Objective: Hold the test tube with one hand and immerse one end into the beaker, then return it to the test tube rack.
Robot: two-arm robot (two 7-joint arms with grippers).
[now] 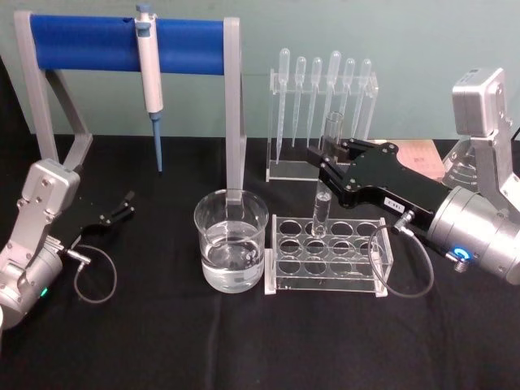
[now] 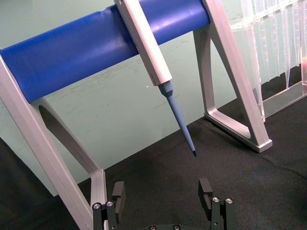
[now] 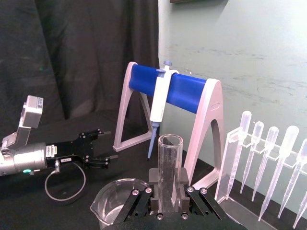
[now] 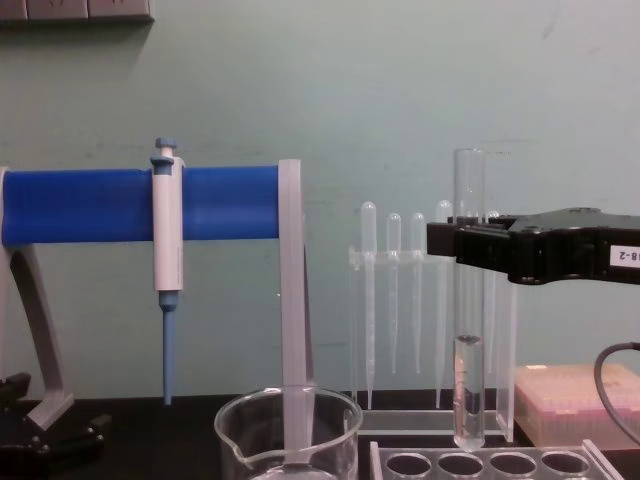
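My right gripper (image 1: 327, 160) is shut on the upper part of the test tube (image 1: 322, 203), a clear glass tube held upright. Its round bottom hangs just above a back hole of the clear rack (image 1: 325, 258), and a little liquid sits in its lower end (image 4: 467, 390). The chest view shows the black fingers (image 4: 450, 240) clamped below the open rim. The beaker (image 1: 231, 240), wide and holding water, stands to the left of the rack, apart from the tube. My left gripper (image 1: 122, 205) is parked open at the far left, with nothing between its fingers (image 2: 118, 194).
A blue-and-white micropipette (image 1: 150, 73) hangs on a blue-barred stand (image 1: 236, 106) behind the beaker. A clear holder with several plastic pipettes (image 1: 321, 97) stands at the back behind the rack. A pink box (image 4: 570, 400) sits at the back right.
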